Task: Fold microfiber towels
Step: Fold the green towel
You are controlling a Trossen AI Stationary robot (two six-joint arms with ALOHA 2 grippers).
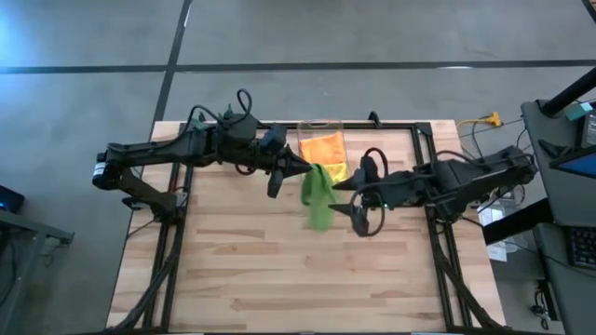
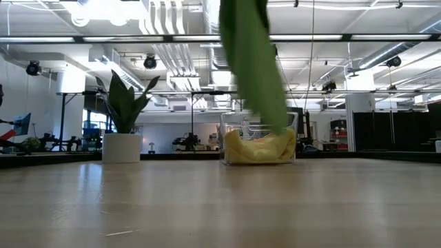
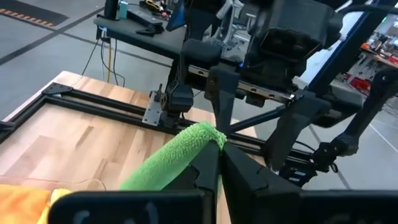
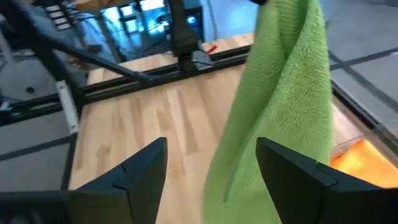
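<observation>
From above, the left hand [image 1: 303,168] pinches a lime green towel [image 1: 318,197], which hangs just in front of the clear bin [image 1: 321,127]. The bin holds one orange towel [image 1: 322,147] and one yellow towel [image 1: 337,170]. The right hand [image 1: 351,196] waits beside the hanging cloth, fingers spread, holding nothing.

From surface level, the green towel dangles clear of the surface [image 2: 220,207] before the bin; one potted plant [image 2: 122,117] stands off to the bin's side.

The left wrist view shows the fingers shut tight on a bunched edge. That thin pinch could slip.

The right wrist view shows wide fingers flanking the cloth; closing now might grab a bunched fold rather than a corner, spoiling the fold.
</observation>
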